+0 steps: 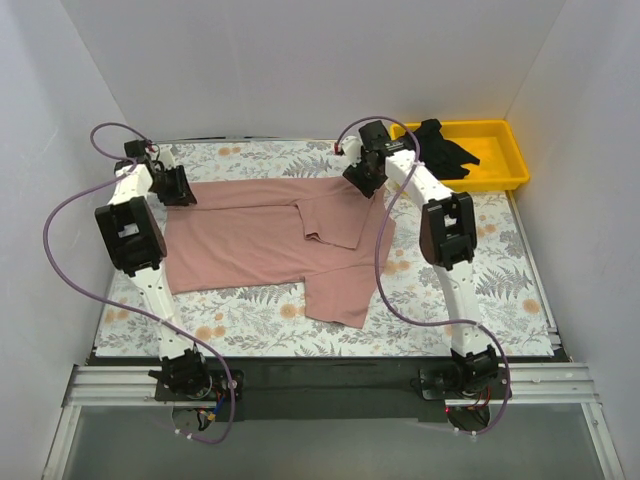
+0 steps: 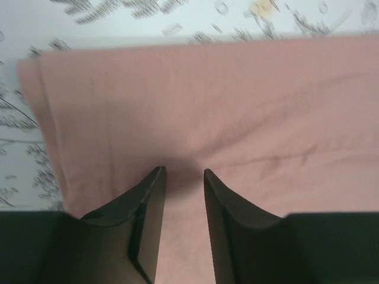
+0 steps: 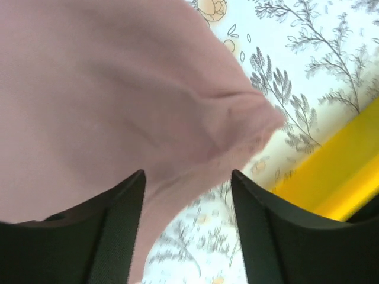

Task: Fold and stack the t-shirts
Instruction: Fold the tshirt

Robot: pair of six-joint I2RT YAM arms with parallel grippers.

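The dusty pink t-shirt (image 1: 250, 240) lies spread on the floral table cover, with one sleeve folded in over its middle and a flap hanging toward the front. My left gripper (image 1: 180, 190) sits over its far left corner. In the left wrist view it (image 2: 183, 171) is narrowly open, with flat pink cloth (image 2: 237, 100) under the fingers. My right gripper (image 1: 365, 180) is over the shirt's far right corner. In the right wrist view it (image 3: 188, 174) is wide open, with a bunched pink edge (image 3: 106, 89) reaching between the jaws. The black t-shirt (image 1: 445, 145) lies crumpled in the bin.
A yellow plastic bin (image 1: 505, 170) stands at the far right corner of the table, and its wall shows in the right wrist view (image 3: 337, 177). The floral cover (image 1: 450, 300) shows around the shirt. White walls enclose the table on three sides.
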